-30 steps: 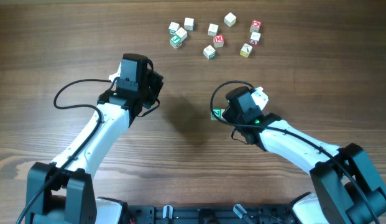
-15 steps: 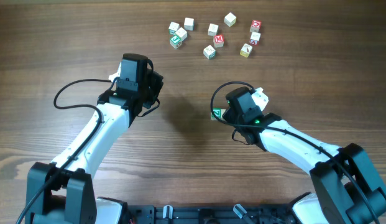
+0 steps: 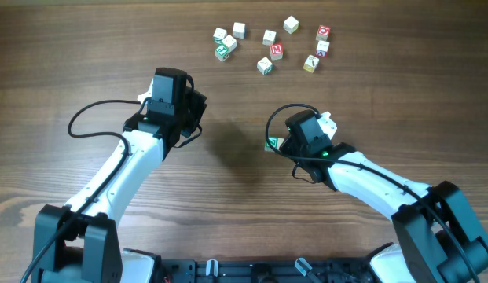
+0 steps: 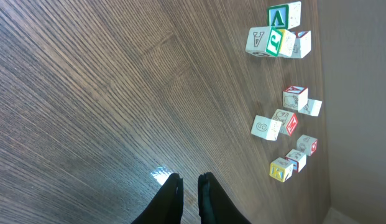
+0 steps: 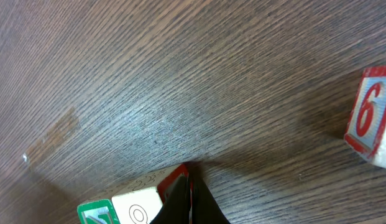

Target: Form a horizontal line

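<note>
My right gripper (image 3: pixel 280 145) is shut, low over the table right of centre. In the right wrist view its closed fingertips (image 5: pixel 188 194) touch the red side of a pale cube (image 5: pixel 138 210) with an outlined letter. A green-faced cube (image 5: pixel 96 213) sits against that cube's far side; it also shows in the overhead view (image 3: pixel 270 143) just left of the gripper. No cube is between the fingers. My left gripper (image 4: pixel 190 186) is shut and empty above bare wood, left of centre (image 3: pixel 198 108). I cannot pick out a blue-trimmed cube.
A loose cluster of several letter cubes (image 3: pixel 269 45) lies at the table's far side; it also shows at the right of the left wrist view (image 4: pixel 284 127). A white cube with a red 6 (image 5: pixel 370 121) sits just right of my right gripper (image 3: pixel 328 122).
My right gripper and the green-faced cube beside it have shifted very slightly to the left. The left arm has not moved.
</note>
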Robot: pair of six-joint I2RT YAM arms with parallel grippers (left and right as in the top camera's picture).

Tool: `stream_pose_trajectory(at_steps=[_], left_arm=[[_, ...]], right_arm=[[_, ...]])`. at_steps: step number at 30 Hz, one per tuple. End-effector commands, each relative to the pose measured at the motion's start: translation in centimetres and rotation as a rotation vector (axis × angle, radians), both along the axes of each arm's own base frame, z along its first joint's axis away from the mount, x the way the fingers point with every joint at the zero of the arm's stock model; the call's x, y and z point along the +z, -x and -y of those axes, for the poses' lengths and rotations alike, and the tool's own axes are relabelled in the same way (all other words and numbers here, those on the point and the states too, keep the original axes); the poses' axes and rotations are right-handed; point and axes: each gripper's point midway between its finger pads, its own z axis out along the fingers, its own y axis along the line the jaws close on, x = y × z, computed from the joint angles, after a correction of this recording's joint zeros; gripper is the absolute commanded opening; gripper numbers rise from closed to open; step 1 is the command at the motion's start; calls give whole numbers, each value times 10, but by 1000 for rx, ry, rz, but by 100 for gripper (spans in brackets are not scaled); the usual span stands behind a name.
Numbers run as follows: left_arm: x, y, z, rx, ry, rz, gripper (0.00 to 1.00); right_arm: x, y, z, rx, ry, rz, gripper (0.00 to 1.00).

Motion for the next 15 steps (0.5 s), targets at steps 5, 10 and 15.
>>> stream_pose_trajectory(at_steps=[5,10,15], left_arm=[[5,1,3,-3,15,11,14],[5,1,3,-3,15,11,13],[5,1,3,-3,15,11,13]], right_arm=[[6,-7,10,-41,36,29,5],[9,-12,8,-24,37,56,5],[11,-15,6,-13,30,72,5]])
